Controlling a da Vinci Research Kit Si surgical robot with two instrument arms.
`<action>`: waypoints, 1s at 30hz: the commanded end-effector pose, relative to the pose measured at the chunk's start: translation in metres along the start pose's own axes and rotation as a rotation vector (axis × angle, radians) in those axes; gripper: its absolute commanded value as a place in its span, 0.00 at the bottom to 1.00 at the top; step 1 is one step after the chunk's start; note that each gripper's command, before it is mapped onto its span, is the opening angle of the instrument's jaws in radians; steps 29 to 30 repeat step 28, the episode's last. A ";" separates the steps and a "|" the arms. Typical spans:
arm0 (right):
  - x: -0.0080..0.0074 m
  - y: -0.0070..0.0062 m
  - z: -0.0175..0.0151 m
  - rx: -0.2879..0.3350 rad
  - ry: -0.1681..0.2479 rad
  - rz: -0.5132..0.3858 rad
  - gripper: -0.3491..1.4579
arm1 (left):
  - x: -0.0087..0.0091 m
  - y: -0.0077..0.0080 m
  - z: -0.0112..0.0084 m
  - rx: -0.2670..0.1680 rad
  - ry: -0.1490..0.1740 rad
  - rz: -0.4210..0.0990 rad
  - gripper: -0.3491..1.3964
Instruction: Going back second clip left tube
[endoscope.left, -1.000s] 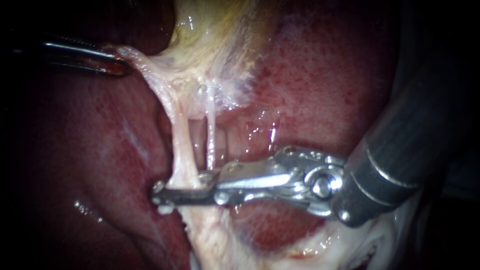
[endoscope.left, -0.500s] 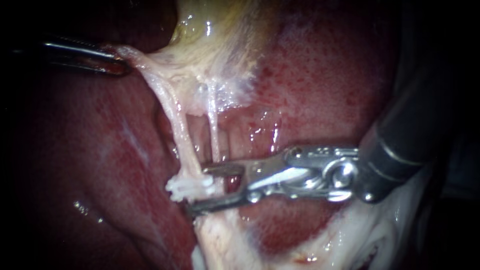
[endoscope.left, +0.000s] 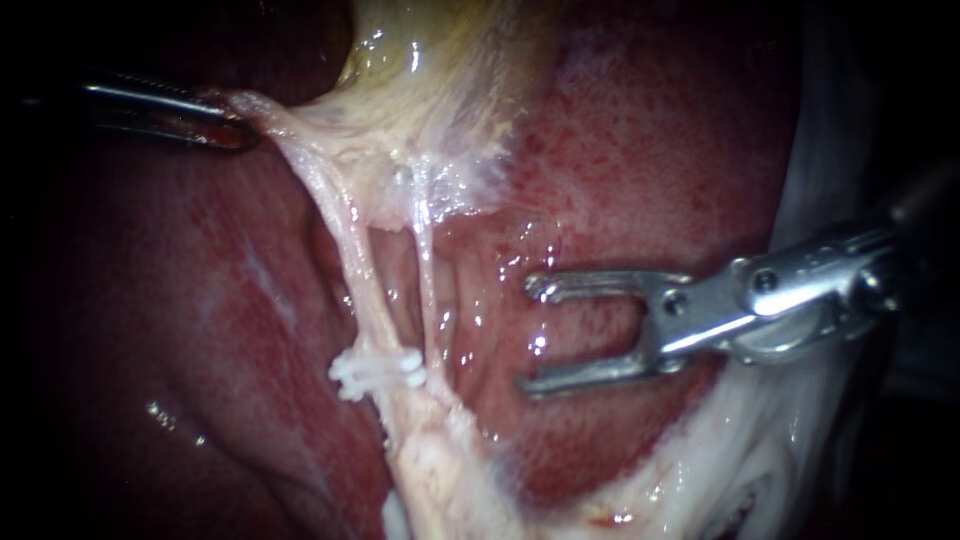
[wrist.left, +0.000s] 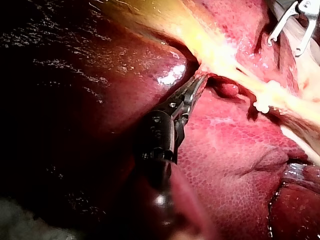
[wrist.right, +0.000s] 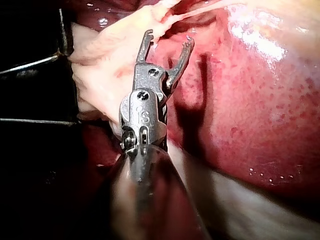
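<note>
Left instrument (endoscope.left: 228, 128) has its jaws clamped on the pale tissue (endoscope.left: 300, 150) just under the gallbladder (endoscope.left: 440, 70) and holds it off to the side. That's probably why the left tube (endoscope.left: 358, 265) stands stretched and easy to get at. The white clip (endoscope.left: 375, 372) sits across that tube, low down. Right instrument (endoscope.left: 530, 337) hangs over the liver (endoscope.left: 650, 150), clear of both tubes. Its jaws are spread wide with nothing in them, so its clip looks delivered.
</note>
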 end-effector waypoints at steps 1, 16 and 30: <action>0.0000 0.0001 -0.0008 -0.003 -0.003 -0.008 0.47 | 0.0000 0.0000 0.0000 0.001 0.000 0.000 0.00; 0.0000 0.0005 -0.0033 -0.015 -0.009 -0.047 0.47 | -0.0029 -0.0009 0.0054 -0.005 -0.004 0.017 0.00; 0.0000 0.0004 -0.0032 -0.003 -0.007 -0.048 0.47 | -0.0035 -0.0013 0.0063 -0.010 -0.011 0.016 0.00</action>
